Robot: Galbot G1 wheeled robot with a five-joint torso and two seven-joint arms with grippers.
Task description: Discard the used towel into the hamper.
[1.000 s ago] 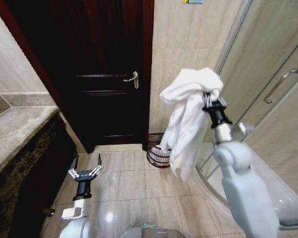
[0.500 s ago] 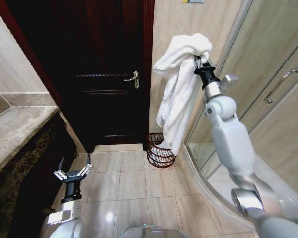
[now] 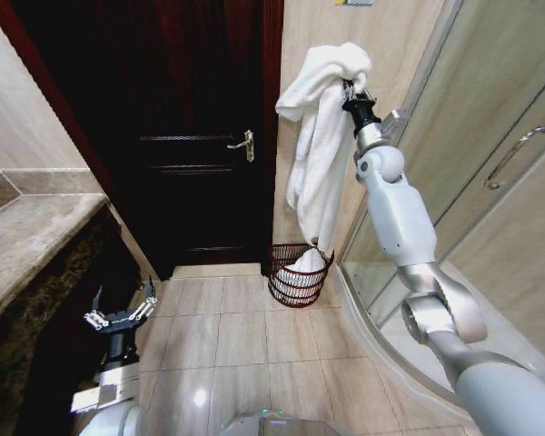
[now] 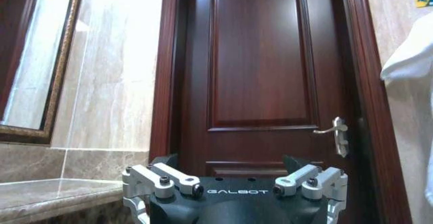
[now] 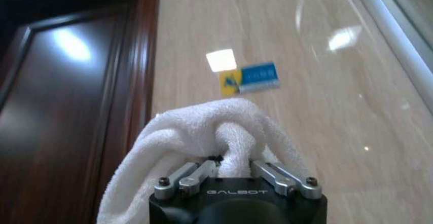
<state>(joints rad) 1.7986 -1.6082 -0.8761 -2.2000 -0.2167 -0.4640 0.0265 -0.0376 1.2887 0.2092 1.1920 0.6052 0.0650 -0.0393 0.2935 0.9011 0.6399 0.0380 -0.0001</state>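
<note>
White towel point(image 3: 322, 136), soft, limp, light: pinched at its bunched top fold by the right gripper point(image 3: 351, 88), held high right of the door point(image 3: 177, 136), tail dangling into the hamper point(image 3: 298, 272); left gripper point(image 3: 120, 313) spread, empty, low near-left

My white towel point(image 3: 322, 136) hangs over the dark red-brown openwork hamper point(image 3: 300, 274), beside a deep mahogany door point(image 3: 177, 127) and beige tiles point(image 3: 245, 336).

Head camera looks down-forward at door point(image 3: 186, 136); left wrist camera low, facing same door point(image 4: 260, 72); right wrist close, facing wall.
</note>
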